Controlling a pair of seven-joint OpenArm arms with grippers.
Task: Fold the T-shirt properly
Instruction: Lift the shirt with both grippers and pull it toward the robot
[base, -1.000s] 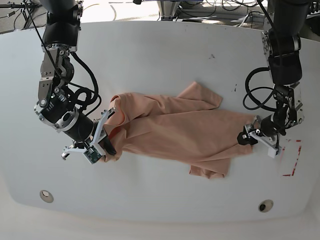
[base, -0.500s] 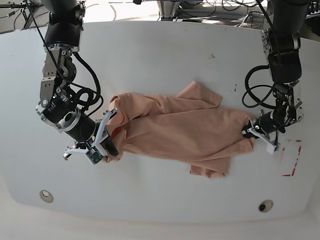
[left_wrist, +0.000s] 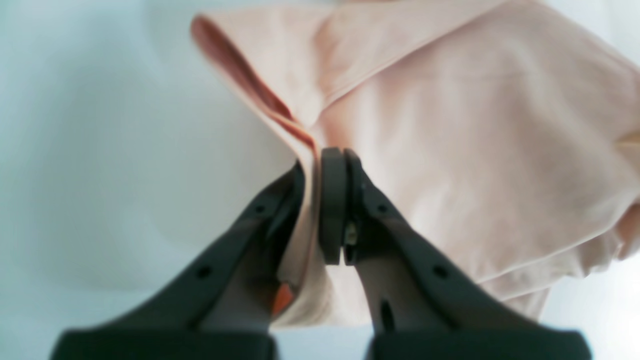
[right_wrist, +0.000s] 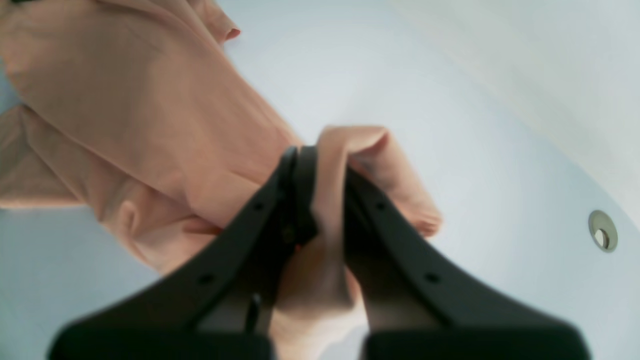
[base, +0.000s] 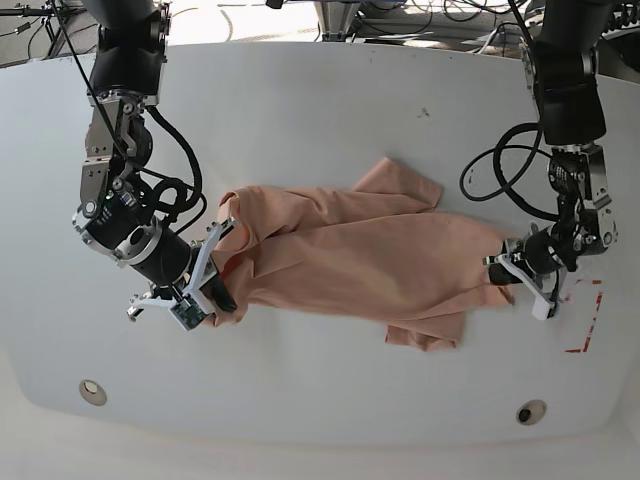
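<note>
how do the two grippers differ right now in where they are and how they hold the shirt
The left gripper is at the base view's right end of the T-shirt; the right gripper is at its left end. The left gripper pinches a thin, flat edge; the right gripper clamps a thicker bunched fold that bulges over its fingers. Both are shut on the T-shirt, the right one higher over the white table.

My two arms are black with silver joints and looped black cables; each tool has matte black, screw-dotted fingers.
</note>
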